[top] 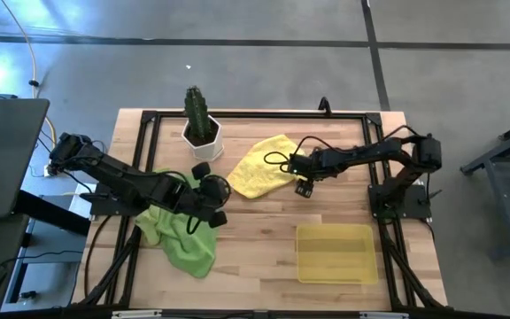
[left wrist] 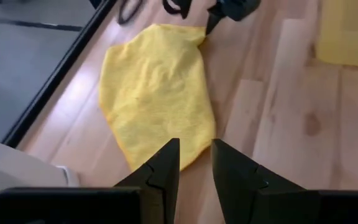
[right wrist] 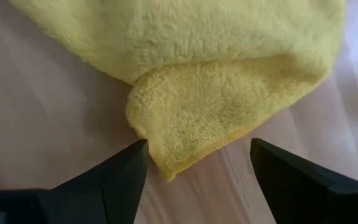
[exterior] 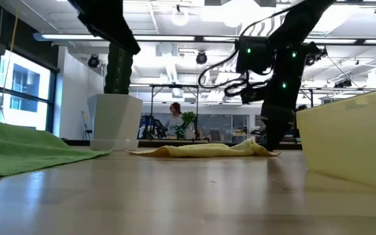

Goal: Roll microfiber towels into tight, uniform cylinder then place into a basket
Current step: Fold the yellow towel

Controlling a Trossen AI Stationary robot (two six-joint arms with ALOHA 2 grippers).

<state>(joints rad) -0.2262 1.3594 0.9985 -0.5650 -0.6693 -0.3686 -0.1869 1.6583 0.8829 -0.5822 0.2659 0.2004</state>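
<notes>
A yellow towel (top: 259,167) (exterior: 201,150) lies crumpled but flat on the table's middle. My right gripper (top: 304,186) (right wrist: 197,146) stands wide open, pointing down over the towel's right corner (right wrist: 185,137). That corner is folded over and lies between the fingers, which do not close on it. My left gripper (top: 220,188) (left wrist: 194,144) hangs above the table to the towel's left, pointing toward the towel (left wrist: 154,93). Its fingers are a little apart with nothing between them. A green towel lies heaped below the left arm. The basket (top: 335,252) (exterior: 351,140) stands at the near right.
A white pot with a cactus (top: 202,137) (exterior: 113,121) stands at the far side, just left of the yellow towel. A black frame (top: 149,120) runs round the table's edges. Bare wood lies between the yellow towel and the basket.
</notes>
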